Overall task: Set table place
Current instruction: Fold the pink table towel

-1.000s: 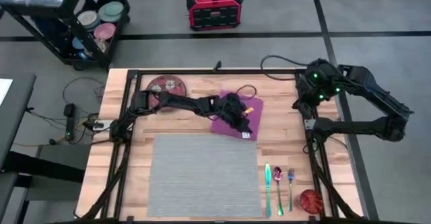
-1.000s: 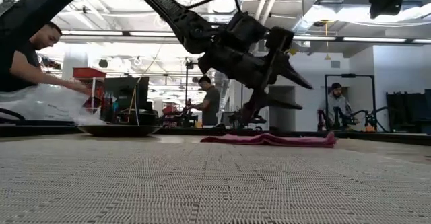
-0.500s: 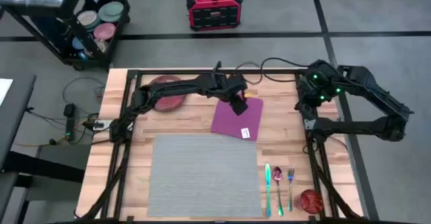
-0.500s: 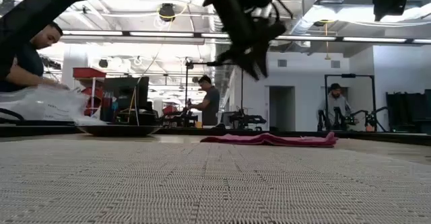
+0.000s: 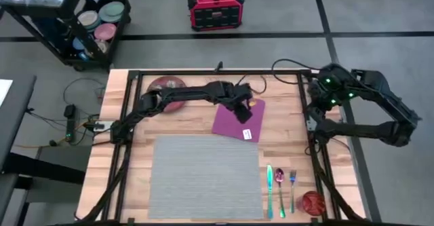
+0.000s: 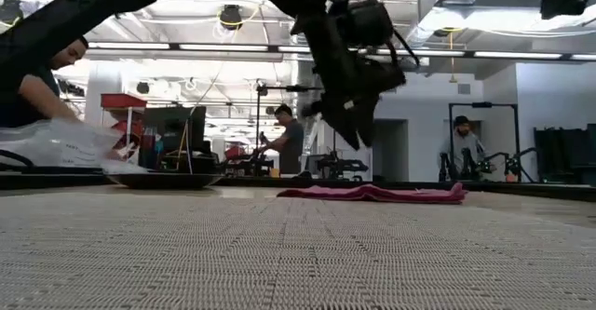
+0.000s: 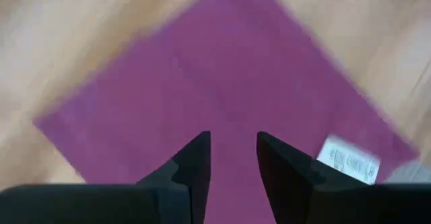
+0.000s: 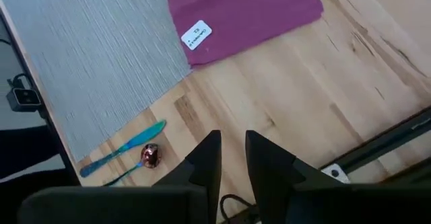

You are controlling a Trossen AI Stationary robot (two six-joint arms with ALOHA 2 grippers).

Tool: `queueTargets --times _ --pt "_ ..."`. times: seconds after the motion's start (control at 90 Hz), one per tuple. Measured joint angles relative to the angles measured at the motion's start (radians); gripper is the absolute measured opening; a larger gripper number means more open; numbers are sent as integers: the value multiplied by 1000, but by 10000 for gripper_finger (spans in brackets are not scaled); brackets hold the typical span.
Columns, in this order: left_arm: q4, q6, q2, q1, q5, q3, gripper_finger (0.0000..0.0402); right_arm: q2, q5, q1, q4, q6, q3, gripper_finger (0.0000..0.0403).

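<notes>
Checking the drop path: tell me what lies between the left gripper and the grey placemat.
In the high view, the left gripper hovers over the purple napkin; that napkin and a bare strip of table lie before the placemat.

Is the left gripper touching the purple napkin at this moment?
Apart. In the low view the left gripper hangs in the air, with open room background between its fingertips and the napkin lying flat on the table.

One camera is looking straight down over the whole table (image 5: 196, 127); another is peering level across it; both wrist cameras are sharing the purple napkin (image 8: 242, 12), the left much closer.
</notes>
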Motion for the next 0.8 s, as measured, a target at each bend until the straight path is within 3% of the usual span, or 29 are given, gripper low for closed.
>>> queueTargets --times 0.078,0.556,0.8 --pt "-23 -20 21 0 63 -1 102 -6 0 0 -1 1 0 56" --pt "62 -139 47 17 144 0 102 -4 -31 70 1 17 0 56" --pt "242 -441 47 8 142 0 102 -21 -31 137 -7 20 0 56"
